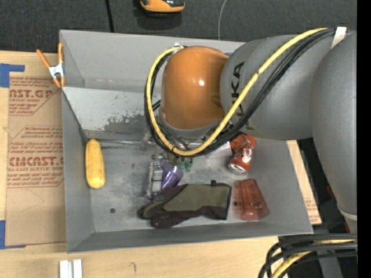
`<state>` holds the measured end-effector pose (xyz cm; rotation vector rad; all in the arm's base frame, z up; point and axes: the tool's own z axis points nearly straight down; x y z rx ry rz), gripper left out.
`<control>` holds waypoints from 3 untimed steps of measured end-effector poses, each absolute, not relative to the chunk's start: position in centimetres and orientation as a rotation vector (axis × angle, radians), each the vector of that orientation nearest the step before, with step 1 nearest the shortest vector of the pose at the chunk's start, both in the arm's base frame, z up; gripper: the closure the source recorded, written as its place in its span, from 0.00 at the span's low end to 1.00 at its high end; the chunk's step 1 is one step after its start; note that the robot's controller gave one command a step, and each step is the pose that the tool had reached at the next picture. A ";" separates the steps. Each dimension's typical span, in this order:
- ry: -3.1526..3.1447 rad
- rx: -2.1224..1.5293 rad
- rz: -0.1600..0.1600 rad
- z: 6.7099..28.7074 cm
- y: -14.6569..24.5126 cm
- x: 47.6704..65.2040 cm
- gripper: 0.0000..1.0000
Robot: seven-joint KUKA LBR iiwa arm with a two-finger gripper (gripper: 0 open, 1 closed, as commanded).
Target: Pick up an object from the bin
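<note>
Camera view, fingers (155,179), spread unclear, beside one purple thing (171,175), one corncob (94,164), one glove (191,203), one can (242,153), one cup (250,200)

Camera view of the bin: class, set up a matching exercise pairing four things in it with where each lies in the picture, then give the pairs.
Things:
1 corn cob
2 dark glove
3 crushed can
4 red plastic cup

Places:
A lower right corner
B left side, alone
C lower middle
D right of middle, just above the cup

Pairs: 1-B, 2-C, 3-D, 4-A
</note>
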<state>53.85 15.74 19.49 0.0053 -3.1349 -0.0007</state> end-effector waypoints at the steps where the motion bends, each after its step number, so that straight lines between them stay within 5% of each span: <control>1: -3.137 0.004 -0.001 19.7 15.7 53.9 0.00; 2: -3.137 0.185 -0.003 20.0 14.7 55.0 0.00; 3: -3.112 0.501 0.000 15.7 11.5 54.9 0.00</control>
